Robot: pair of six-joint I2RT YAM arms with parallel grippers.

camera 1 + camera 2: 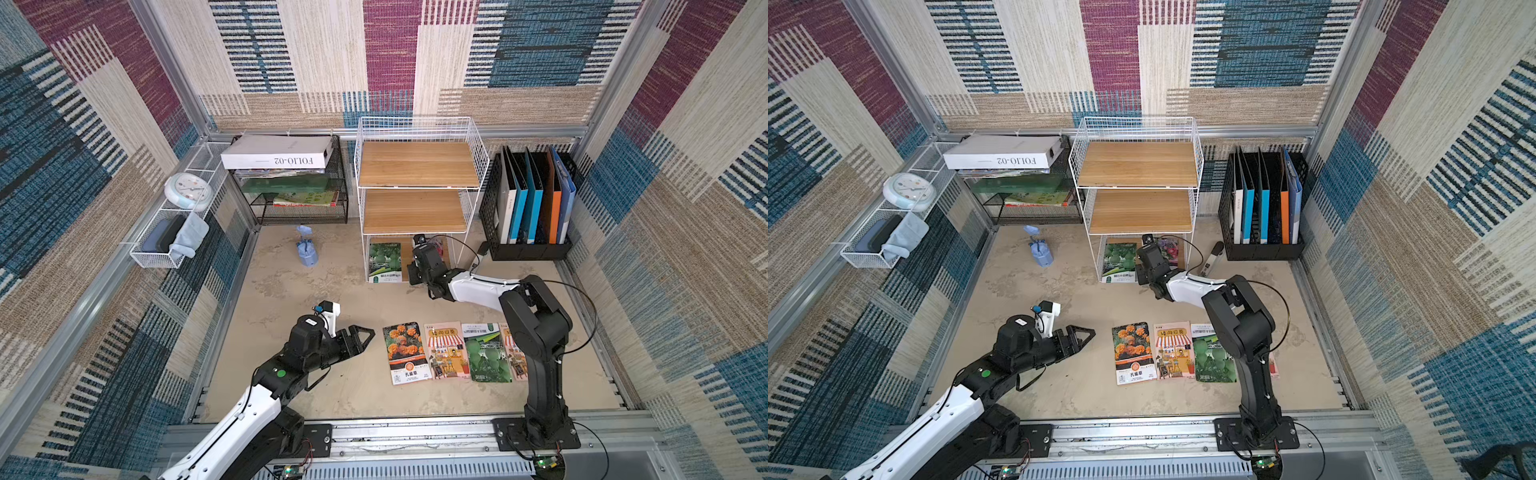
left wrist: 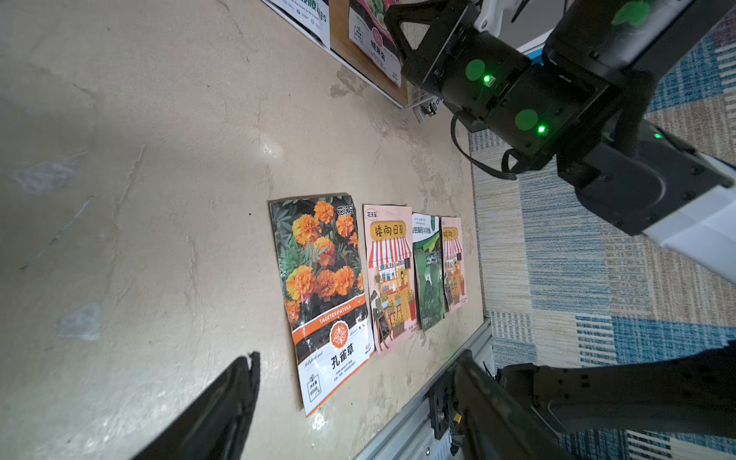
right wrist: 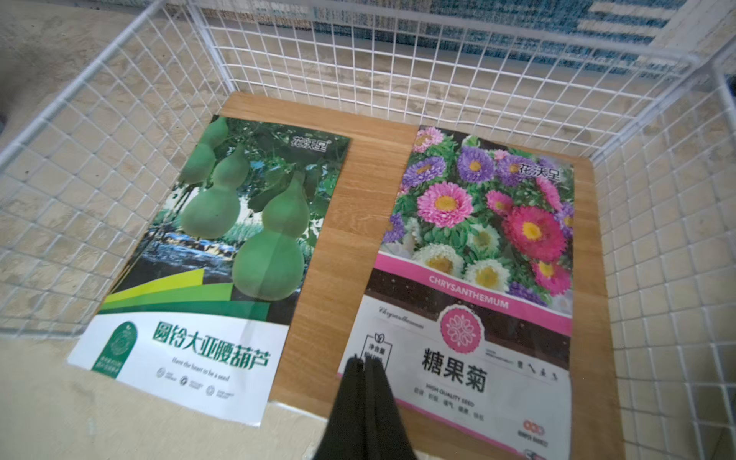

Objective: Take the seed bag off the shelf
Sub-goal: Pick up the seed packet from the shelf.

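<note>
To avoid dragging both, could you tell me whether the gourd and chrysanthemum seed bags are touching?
Apart. The right wrist view shows a strip of bare wooden board between the gourd bag and the chrysanthemum bag.

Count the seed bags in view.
6. On the shelf, bottom board: gourd bag, chrysanthemum bag. On the table: marigold bag, sunflower bag, second gourd bag, second sunflower bag, partly behind the right arm.

Observed right pincer [image 3: 364, 361] pinched shut at corner of chrysanthemum seed bag [image 3: 486, 239] (gourd bag [image 3: 223, 239] alongside) on wooden shelf [image 3: 346, 223].
</note>
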